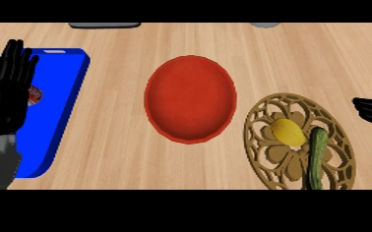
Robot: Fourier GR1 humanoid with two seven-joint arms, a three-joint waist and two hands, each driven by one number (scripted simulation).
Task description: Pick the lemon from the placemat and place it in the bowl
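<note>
We see a pale wood-grain worktop, with a dark grey object at its far edge.

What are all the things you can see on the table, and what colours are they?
Round red bowl: one, red, middle of the counter, nothing inside.
Round carved wooden placemat: one, tan, lower right.
Yellow lemon: one, yellow, on the placemat.
Long green vegetable: one, dark green, on the placemat, right of the lemon.
Blue rectangular tray: one, blue, left side.
Grey objects at the far edge: two, mostly cut off.
Light wooden counter: one, tan.
Left hand: black, open, resting at the left edge.
Right hand: black, only a tip shows at the right edge.
</note>
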